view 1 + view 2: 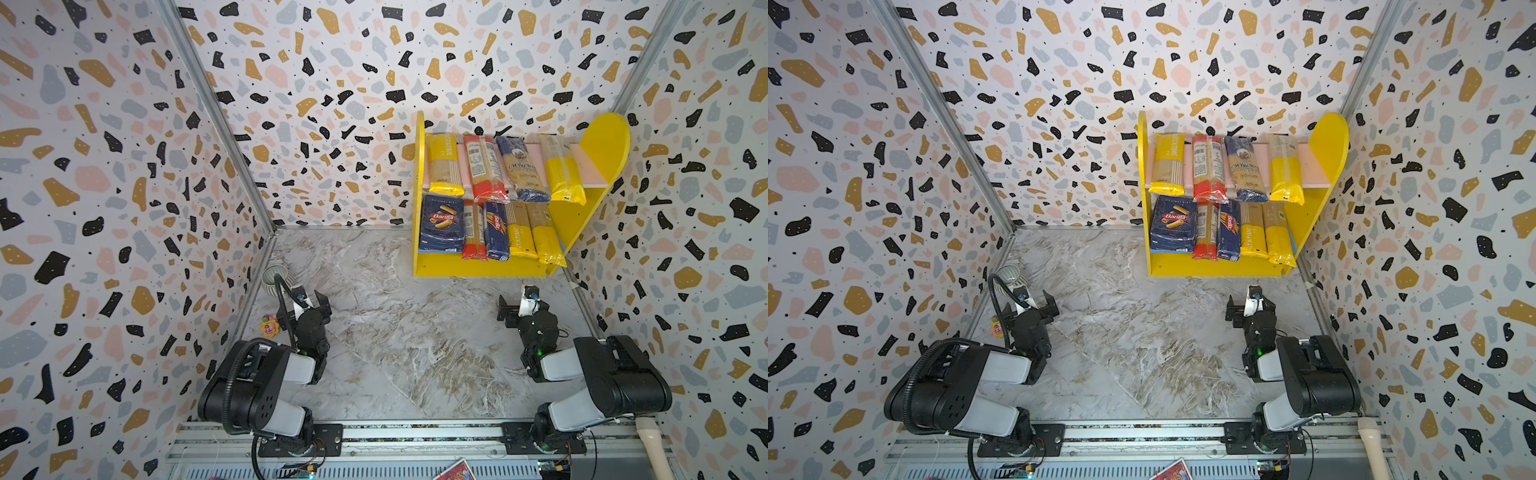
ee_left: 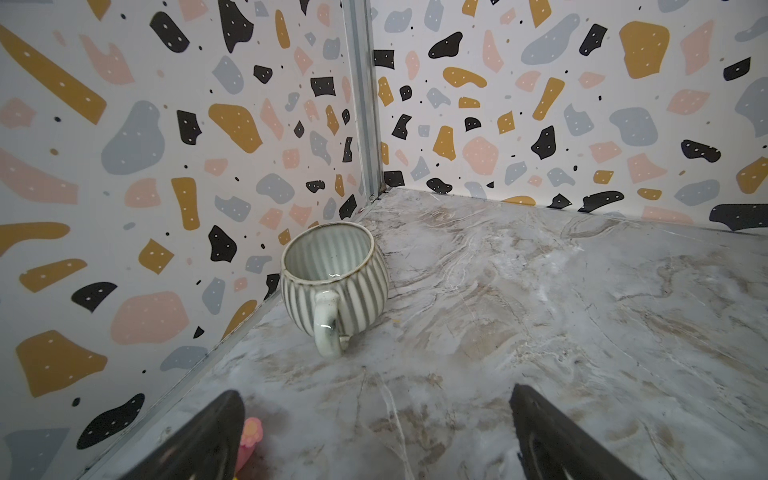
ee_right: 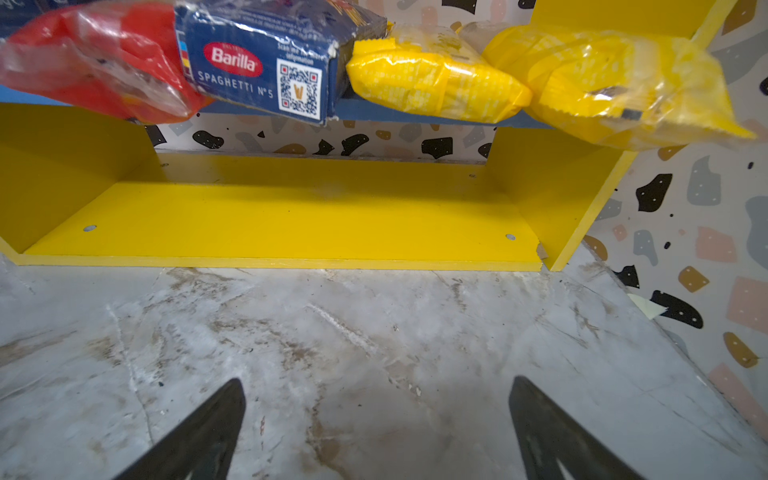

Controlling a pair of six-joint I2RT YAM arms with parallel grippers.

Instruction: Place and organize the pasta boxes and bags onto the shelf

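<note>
While both arms rest folded near the front rail, we find the left pincer (image 2: 375,390) spread as wide as it goes, its dark fingers (image 2: 208,432) well apart over the bare marble desk (image 2: 519,299), holding nothing. Ahead of it, close to the left wall, a striped ceramic mug (image 2: 336,278) stands upright with its handle toward the wrist camera. A small pink toy (image 2: 251,434) peeks out just beside one finger, and we cannot tell whether they touch. The right pincer (image 3: 377,380) is equally released, with nothing between its fingers (image 3: 540,424), and it faces the yellow base of the shelf (image 3: 291,262) from a little way back on the desk. In both top views the shelf stands at the back right, carrying all the pasta we can see. On its pink upper board (image 1: 588,168) we count four bags side by side: a yellow pack (image 1: 444,166), a red pack (image 1: 484,168), the dark blue ankara bag (image 1: 521,168) and a half-clear yellow pack (image 1: 561,170). On the blue lower board (image 3: 374,112) lie the wide Barilla rigatoni box (image 1: 441,224), a lower red pack (image 1: 474,232), the narrow Barilla spaghetti box (image 3: 257,66), a lower yellow pack (image 1: 519,230) and an end yellow pack (image 1: 546,237). Their near ends jut past the board's front edge.
</note>
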